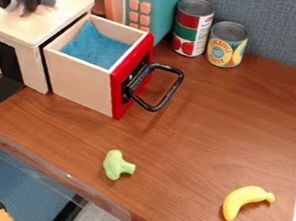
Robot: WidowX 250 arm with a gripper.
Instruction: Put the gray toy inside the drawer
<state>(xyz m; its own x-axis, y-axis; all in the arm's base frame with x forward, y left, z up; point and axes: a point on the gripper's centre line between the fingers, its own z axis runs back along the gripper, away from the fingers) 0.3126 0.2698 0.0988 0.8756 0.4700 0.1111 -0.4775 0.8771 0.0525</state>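
gripper (18,3) hangs over wooden cabinet (22,32), jaws released and parted beside gray toy (48,1); blue-lined drawer (80,83) stands open.

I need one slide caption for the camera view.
Black gripper over pale wooden cabinet with open, red-fronted drawer; green toy broccoli and yellow toy banana.

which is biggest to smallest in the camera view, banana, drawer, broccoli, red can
Largest to smallest, as they look there:
Drawer
Red can
Banana
Broccoli
The banana looks longer than the broccoli and covers somewhat more of the view.
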